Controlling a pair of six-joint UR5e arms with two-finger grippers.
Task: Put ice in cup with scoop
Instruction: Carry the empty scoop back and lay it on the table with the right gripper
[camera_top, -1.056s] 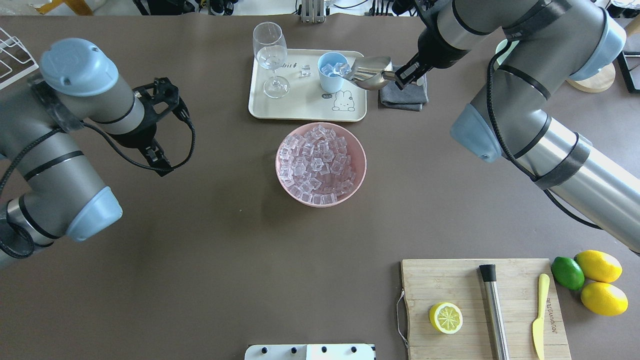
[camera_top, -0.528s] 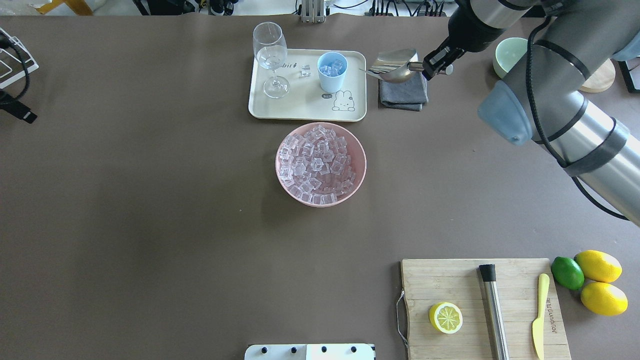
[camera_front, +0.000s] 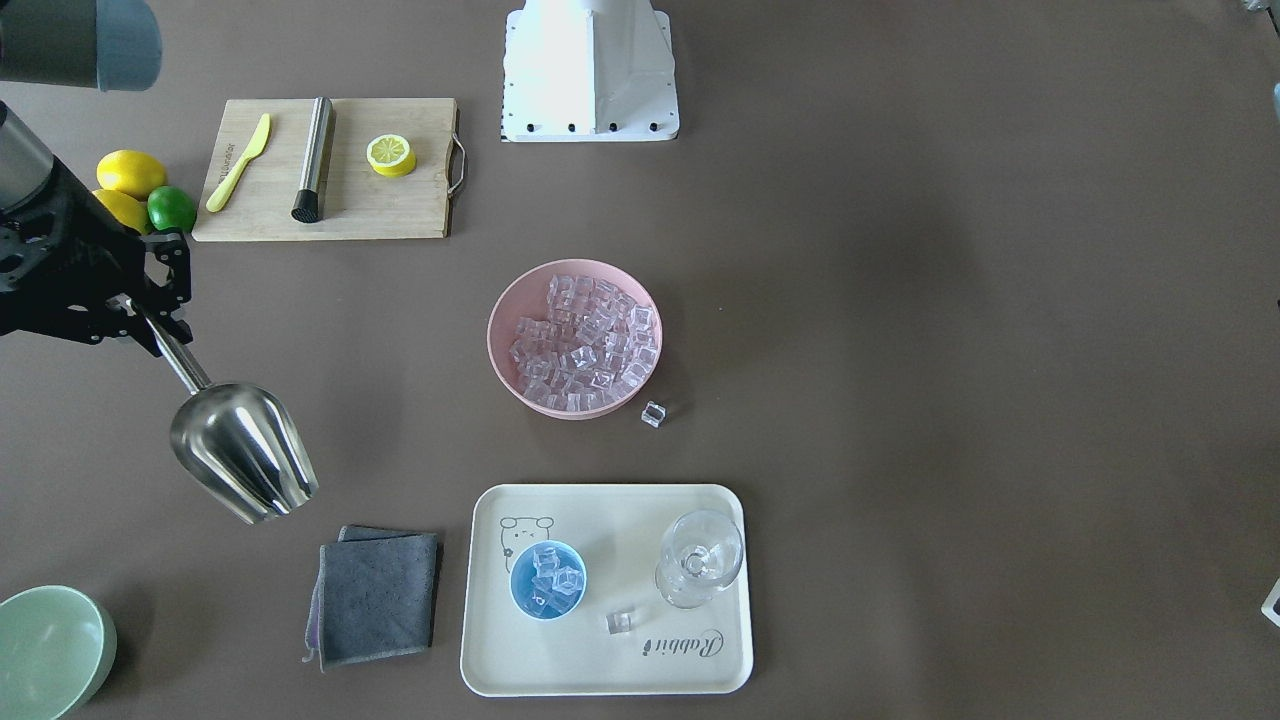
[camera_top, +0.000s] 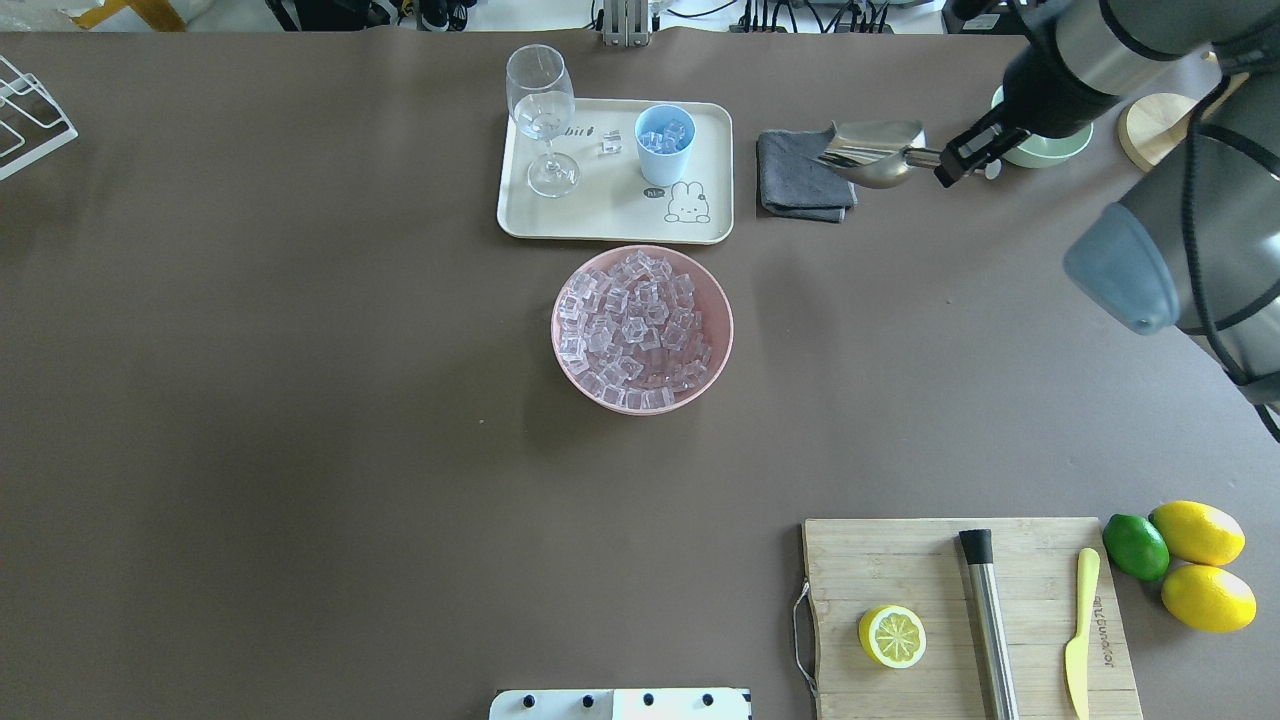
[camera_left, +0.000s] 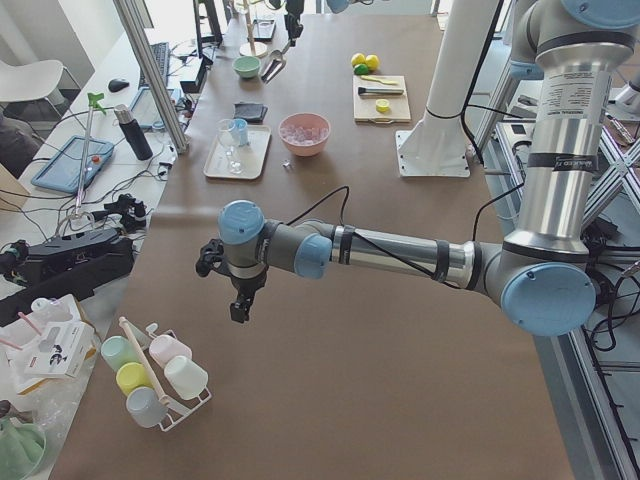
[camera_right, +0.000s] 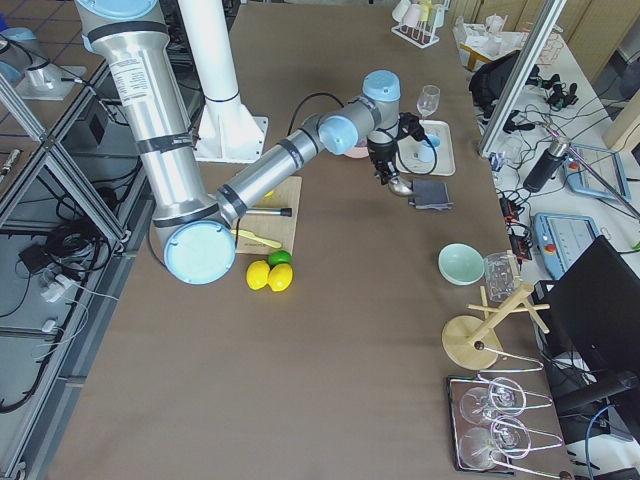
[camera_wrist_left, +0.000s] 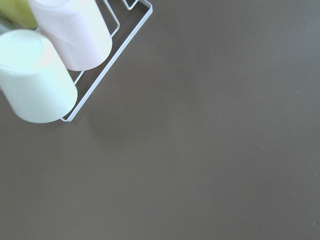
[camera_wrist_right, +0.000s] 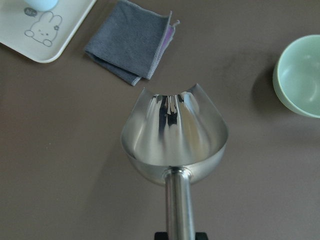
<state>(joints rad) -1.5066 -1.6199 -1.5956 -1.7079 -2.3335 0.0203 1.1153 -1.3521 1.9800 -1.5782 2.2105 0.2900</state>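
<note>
Seen from across the table (camera_front: 900, 300), the right gripper (camera_front: 152, 312) pinches the rod handle of the scoop (camera_front: 243, 452). The scoop hangs in the air with its trough mouth pointing toward the grey cloth (camera_front: 378, 596), and a green bowl (camera_front: 48, 650) sits in the near corner. The cup (camera_front: 515, 585) stands on the cream tray (camera_front: 600, 672), well apart from the scoop, with several cubes of ice (camera_front: 555, 578) in it. A loose cube (camera_front: 619, 622) lies on the tray between the cup and the stemmed glass (camera_front: 699, 560). More ice fills the pink bowl (camera_front: 505, 372), and a stray cube (camera_front: 653, 413) lies on the table just beside it. From overhead, the scoop's tip reaches over the cloth's edge, with its handle toward the green bowl. In the left side view, the left gripper (camera_left: 238, 305) hangs over bare table near a rack of cups (camera_left: 150, 375); whether it is spread or pressed together cannot be told. The left wrist view shows the rack's corner and upturned cups. In the right side view, the near arm reaches to the scoop by the cloth. The right wrist view looks along the handle into the shiny trough, with the cloth ahead and the green bowl at the right.
</note>
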